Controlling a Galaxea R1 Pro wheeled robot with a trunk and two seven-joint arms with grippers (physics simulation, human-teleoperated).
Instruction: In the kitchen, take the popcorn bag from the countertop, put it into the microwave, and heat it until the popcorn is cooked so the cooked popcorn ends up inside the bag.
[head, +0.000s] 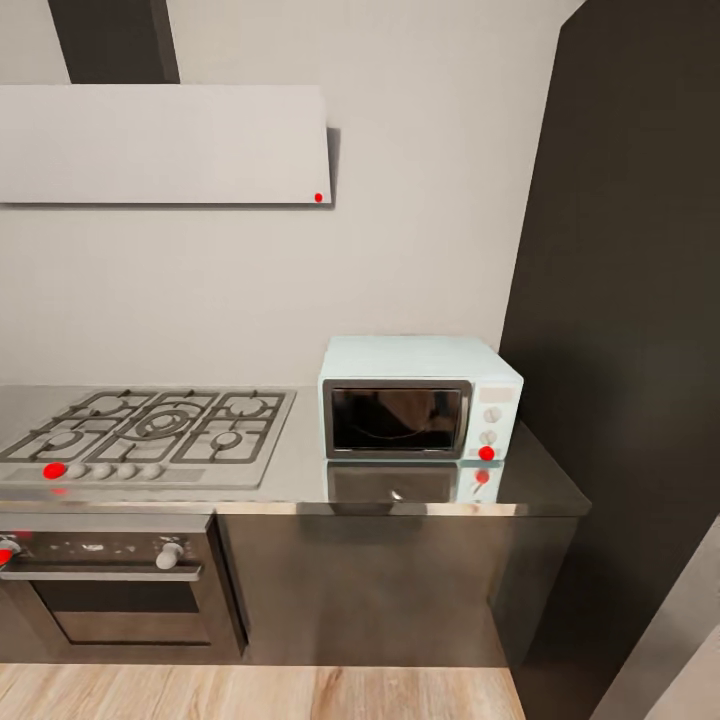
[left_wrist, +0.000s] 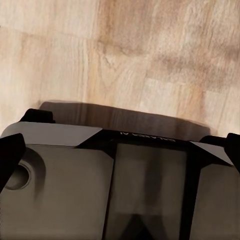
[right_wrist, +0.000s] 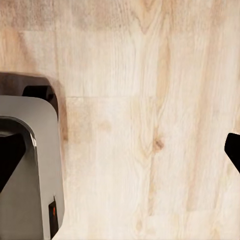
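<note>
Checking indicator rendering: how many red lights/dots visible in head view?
5: hood corner; microwave light, plus its countertop reflection; hob front; oven panel's left edge, partly cropped.

Grey robot base (left_wrist: 60, 185) with black trim, faint lettering, and black claw fingertips (right_wrist: 10, 155).

You have the pale-blue microwave (head: 420, 398) sitting upright on the grey metallic countertop (head: 540, 480), door shut, dark glass facing you, red light at its lower right corner. Neither set of jaws is near it.
</note>
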